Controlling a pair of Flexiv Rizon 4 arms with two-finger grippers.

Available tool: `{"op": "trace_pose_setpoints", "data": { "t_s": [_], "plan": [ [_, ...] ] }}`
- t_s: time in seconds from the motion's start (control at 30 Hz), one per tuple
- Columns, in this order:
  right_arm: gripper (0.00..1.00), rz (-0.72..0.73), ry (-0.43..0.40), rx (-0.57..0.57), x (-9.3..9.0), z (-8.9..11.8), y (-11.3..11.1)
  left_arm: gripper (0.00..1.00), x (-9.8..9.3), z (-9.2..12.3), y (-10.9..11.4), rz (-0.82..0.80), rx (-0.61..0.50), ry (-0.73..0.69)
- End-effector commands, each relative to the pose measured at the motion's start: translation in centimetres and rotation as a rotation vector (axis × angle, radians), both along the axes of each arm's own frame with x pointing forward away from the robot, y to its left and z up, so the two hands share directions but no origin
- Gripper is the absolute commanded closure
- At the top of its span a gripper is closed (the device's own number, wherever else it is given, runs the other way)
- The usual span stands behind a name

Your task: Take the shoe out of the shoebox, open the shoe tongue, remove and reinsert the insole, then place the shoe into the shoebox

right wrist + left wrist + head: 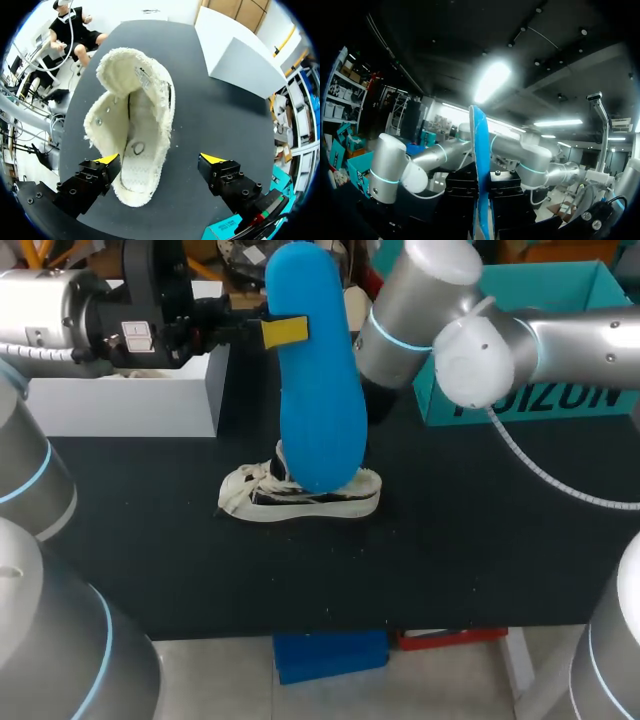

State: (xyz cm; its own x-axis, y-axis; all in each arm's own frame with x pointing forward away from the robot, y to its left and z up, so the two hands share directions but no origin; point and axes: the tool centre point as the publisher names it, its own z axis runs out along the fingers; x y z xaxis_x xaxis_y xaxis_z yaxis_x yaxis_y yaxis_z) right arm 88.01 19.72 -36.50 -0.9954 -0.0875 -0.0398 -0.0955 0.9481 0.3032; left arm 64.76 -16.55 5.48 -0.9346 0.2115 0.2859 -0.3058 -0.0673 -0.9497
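Pinched upright in the left gripper point(288, 330): blue insole point(320, 390), raised above the white sneaker point(300, 498).
Spread wide over that sneaker, on the black table point(450, 540): right gripper point(160, 161). Looks light and floppy; likely best gripped mid-length.

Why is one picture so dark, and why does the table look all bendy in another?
Left wrist view: it faces a bright ceiling lamp, so all around the blue insole looks dark. Right wrist view: the fisheye lens curves the table around the shoe. Head view: evenly lit, no bending.
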Motion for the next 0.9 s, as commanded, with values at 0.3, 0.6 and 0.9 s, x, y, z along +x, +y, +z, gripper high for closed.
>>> {"op": "trace_pose_setpoints", "data": {
  "t_s": [0.3,0.6,0.9],
  "plan": [
    [0.25,-0.013,0.005,-0.425,0.6,-1.2,3.3,1.0,-0.1,-0.1,-0.1,0.004,0.0,-0.001],
    [0.34,-0.039,0.036,-0.398,0.0,-2.8,3.4,1.0,-0.1,-0.1,-0.1,0.004,0.0,-0.001],
    [0.71,-0.062,0.055,-0.351,-0.4,-4.1,3.4,1.0,-0.1,-0.1,-0.1,0.004,0.0,-0.001]
  ]
}}
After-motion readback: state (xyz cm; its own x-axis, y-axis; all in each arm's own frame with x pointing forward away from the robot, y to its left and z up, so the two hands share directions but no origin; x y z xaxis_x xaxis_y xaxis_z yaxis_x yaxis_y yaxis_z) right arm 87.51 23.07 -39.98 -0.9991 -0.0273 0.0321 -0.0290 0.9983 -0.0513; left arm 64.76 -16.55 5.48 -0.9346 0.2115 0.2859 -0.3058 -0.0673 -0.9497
